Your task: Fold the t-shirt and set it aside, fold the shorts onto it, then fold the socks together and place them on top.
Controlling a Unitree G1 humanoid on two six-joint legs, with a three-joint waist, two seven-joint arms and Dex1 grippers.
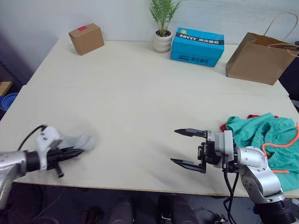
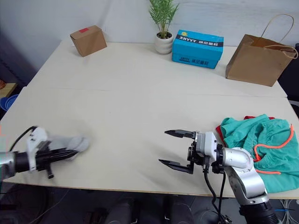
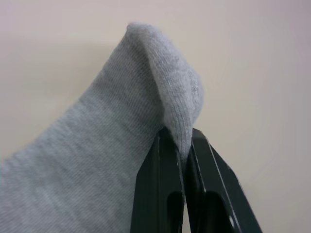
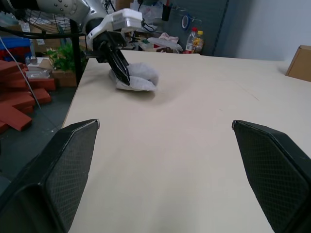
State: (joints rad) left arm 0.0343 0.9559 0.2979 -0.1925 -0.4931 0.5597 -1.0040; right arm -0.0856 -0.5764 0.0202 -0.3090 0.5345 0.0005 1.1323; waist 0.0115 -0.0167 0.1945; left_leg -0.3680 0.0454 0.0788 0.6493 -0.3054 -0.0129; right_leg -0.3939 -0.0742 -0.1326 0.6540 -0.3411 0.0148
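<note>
— Start at the left. What is the left gripper (image 1: pixel 77 151) doing?
— Its two black fingers (image 3: pixel 165 189) are pressed together on the socks (image 1: pixel 80 142), pinching a fold of the grey knit between them. The bundle sits at its tips on the table (image 1: pixel 140 93), near the front left edge.

— And the right gripper (image 1: pixel 186 147)?
— Spread wide, with nothing between the fingers. It hovers over bare tabletop, pointing toward the left gripper, well apart from it.

— Where are the garments from there?
— Just behind its wrist, to the right: the shorts (image 1: pixel 261 135) lie bunched, orange drawstring (image 1: pixel 275 149) looping over the teal cloth. A sliver of the t-shirt (image 1: pixel 254 116) peeks out from under their far edge.

— Beyond the claws?
— Along the far edge, from the left: a cardboard box (image 1: pixel 86 38), a potted plant (image 1: pixel 163 23), a blue box (image 1: pixel 197 46) and a paper bag (image 1: pixel 259 56).
</note>
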